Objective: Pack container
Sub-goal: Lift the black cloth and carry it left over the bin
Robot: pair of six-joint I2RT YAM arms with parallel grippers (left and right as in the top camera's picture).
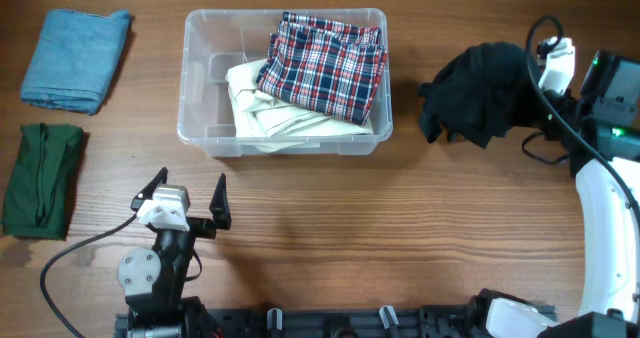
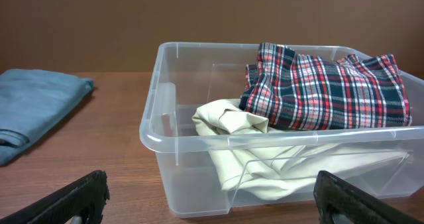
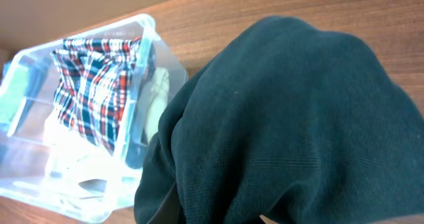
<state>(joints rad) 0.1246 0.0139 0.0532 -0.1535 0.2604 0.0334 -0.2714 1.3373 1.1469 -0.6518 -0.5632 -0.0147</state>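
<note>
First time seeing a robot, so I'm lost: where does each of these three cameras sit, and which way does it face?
Overhead: above the table, facing straight down on the container, folded clothes and both arms.
Left wrist: on the left arm, low, facing level at the container; its open fingers show below.
Right wrist: on the right arm, facing the container past the dark garment it holds; no fingers clearly seen.
All share the container with plaid cloth.

I work over a wood-grain surface (image 1: 400,228), warm brown with fine streaks and evenly lit. Behind it I see a plain, darker brown wall (image 2: 199,15).
</note>
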